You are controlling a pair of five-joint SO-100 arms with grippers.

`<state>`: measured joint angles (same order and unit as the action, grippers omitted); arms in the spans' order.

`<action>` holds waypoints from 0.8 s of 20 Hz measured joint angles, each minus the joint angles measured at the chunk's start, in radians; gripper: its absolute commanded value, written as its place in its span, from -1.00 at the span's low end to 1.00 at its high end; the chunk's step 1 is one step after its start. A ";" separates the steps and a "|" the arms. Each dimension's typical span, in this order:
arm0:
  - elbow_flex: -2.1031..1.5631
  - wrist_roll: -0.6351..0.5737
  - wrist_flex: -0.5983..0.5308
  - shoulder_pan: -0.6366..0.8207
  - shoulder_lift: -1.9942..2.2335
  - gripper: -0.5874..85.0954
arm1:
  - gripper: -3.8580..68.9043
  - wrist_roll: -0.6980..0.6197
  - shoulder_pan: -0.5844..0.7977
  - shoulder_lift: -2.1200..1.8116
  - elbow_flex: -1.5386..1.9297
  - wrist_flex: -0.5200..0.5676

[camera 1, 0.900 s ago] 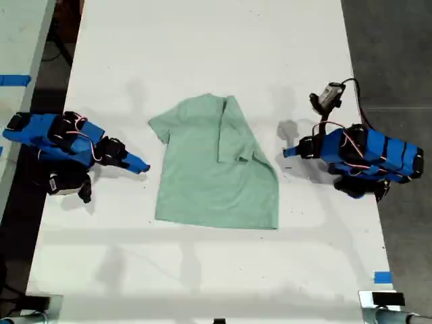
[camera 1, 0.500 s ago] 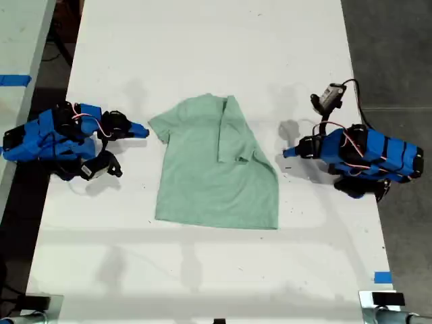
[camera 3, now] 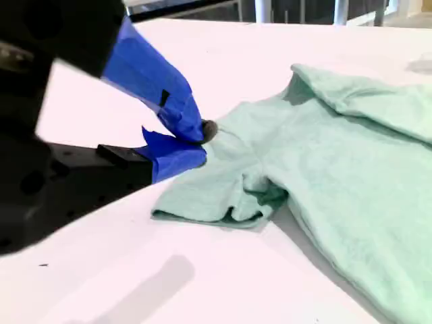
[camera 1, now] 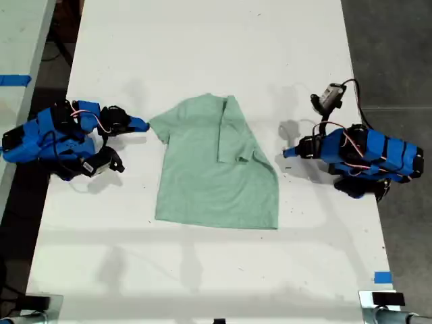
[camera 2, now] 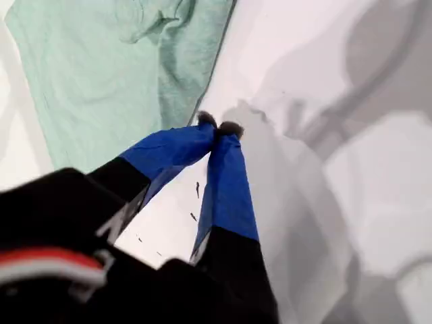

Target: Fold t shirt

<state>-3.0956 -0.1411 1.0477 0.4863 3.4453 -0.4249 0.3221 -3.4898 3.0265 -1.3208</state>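
My first gripper (camera 2: 218, 128) is clenched, its blue jaw tips meeting with nothing between them. It sits low over bare worktop (camera 2: 378, 196), just beside the edge of the t shirt (camera 2: 101, 74) but apart from it. In the exterior view this is the gripper (camera 1: 289, 151) of the arm at the view's right, pointing toward the shirt's folded side.

My second gripper (camera 3: 196, 142) has its tips at the cloth's sleeve edge, the two blue jaws closed together. Whether cloth is pinched between them cannot be told. In the exterior view this gripper (camera 1: 142, 124) belongs to the arm at the view's left and is at the sleeve corner.

The t shirt (camera 1: 216, 165), pale mint green and wrinkled, lies flat near the middle of the white worktop (camera 1: 202, 54), between the two arms. One side, toward the exterior view's right, is folded over onto the body, the sleeve lying on top. The sleeve toward the view's left is spread out. The hem lies toward the bottom of the exterior view.
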 measured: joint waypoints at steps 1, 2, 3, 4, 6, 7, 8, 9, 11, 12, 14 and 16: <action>0.084 0.011 -0.002 0.014 -0.147 -0.67 | -0.86 0.000 0.000 0.000 0.000 0.000; 0.178 0.015 -0.002 0.014 -0.325 -0.58 | -0.86 0.000 0.000 0.000 0.000 0.000; 0.279 0.014 0.003 0.021 -0.511 -0.52 | -0.86 0.000 0.000 0.000 0.000 0.000; 0.377 -0.012 0.008 0.048 -0.719 -0.45 | -0.86 0.000 0.000 0.000 0.000 0.000; 0.543 -0.061 0.003 0.109 -1.062 -0.42 | -0.86 0.000 0.002 0.000 0.000 0.000; 0.589 -0.091 0.008 0.135 -1.203 -0.42 | -0.86 0.000 0.002 0.000 0.000 0.000; 0.621 -0.103 -0.011 0.163 -1.312 -0.42 | -0.86 0.000 0.002 0.000 0.000 0.000; 0.630 -0.107 -0.009 0.189 -1.373 -0.42 | -0.86 0.000 0.002 0.000 0.000 0.000; 0.632 -0.118 -0.017 0.224 -1.414 -0.43 | -0.86 0.000 0.002 0.000 0.000 0.000; 0.632 -0.123 -0.021 0.236 -1.416 -0.43 | -0.86 0.000 0.002 0.000 0.000 0.000; 0.632 -0.138 -0.028 0.259 -1.434 -0.44 | -0.86 0.000 0.008 0.000 0.000 0.000; 0.681 -0.158 -0.032 0.273 -1.443 -0.45 | -0.86 0.000 0.006 0.000 0.000 0.000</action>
<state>-2.4145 -0.2991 1.0155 0.7593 2.0018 -0.4249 0.3283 -3.4898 3.0265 -1.3208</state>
